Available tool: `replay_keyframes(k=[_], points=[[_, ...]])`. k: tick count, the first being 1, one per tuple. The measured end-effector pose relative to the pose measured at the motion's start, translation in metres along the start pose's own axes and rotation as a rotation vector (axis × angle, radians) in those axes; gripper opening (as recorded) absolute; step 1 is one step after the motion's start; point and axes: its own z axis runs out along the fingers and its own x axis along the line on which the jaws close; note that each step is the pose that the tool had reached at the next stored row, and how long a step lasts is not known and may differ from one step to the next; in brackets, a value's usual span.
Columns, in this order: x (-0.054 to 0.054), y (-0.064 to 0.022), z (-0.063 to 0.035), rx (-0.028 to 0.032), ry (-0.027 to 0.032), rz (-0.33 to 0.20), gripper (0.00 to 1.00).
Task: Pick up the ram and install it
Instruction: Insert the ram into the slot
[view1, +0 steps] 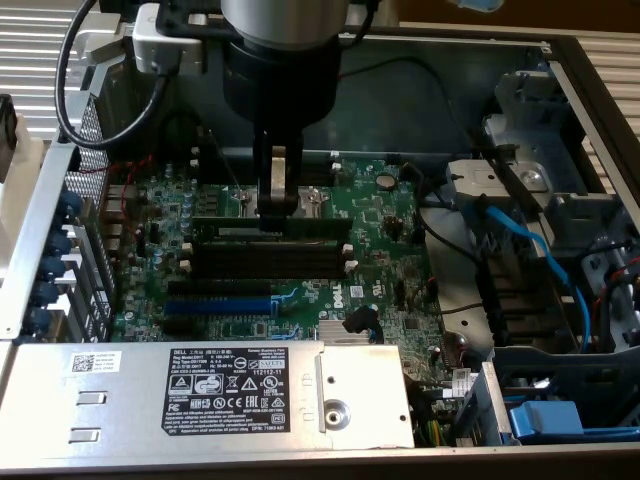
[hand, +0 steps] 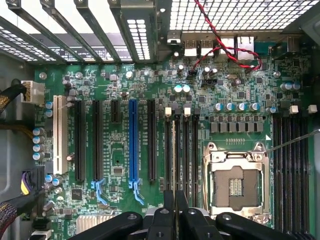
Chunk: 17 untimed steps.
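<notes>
Ok, status: pickup is done, install looks mid-way. The pincer (view1: 278, 198) is down over the motherboard (view1: 385, 250), nearly closed, and its fingers are pinched on the ram (view1: 315, 228) at about mid-length. In the wrist view the pincer (hand: 174, 199) has the ram (hand: 173, 150) edge-on between the tips, running along the bank of black slots (hand: 186, 155) beside the CPU socket (hand: 235, 185).

In the exterior view the ram lies level along a slot on the side of the bank away from the socket, lined up with it. The other black slots (view1: 270, 262) are empty and the blue slot (view1: 220, 305) is untouched.

Can't tell whether the stick is fully seated or just resting on the slot mouth. Can't read the state of the end latches either. My read: aligned and in contact, with seating and release left.
</notes>
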Motion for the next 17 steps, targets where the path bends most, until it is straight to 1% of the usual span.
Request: replay_keyframes(k=[12,17], points=[[0.0,-0.0004,0.0023,0.0004,-0.0001,0.0,0.13],[-0.0001,-0.0019,0.0026,0.0003,0.0,0.0,0.13]])
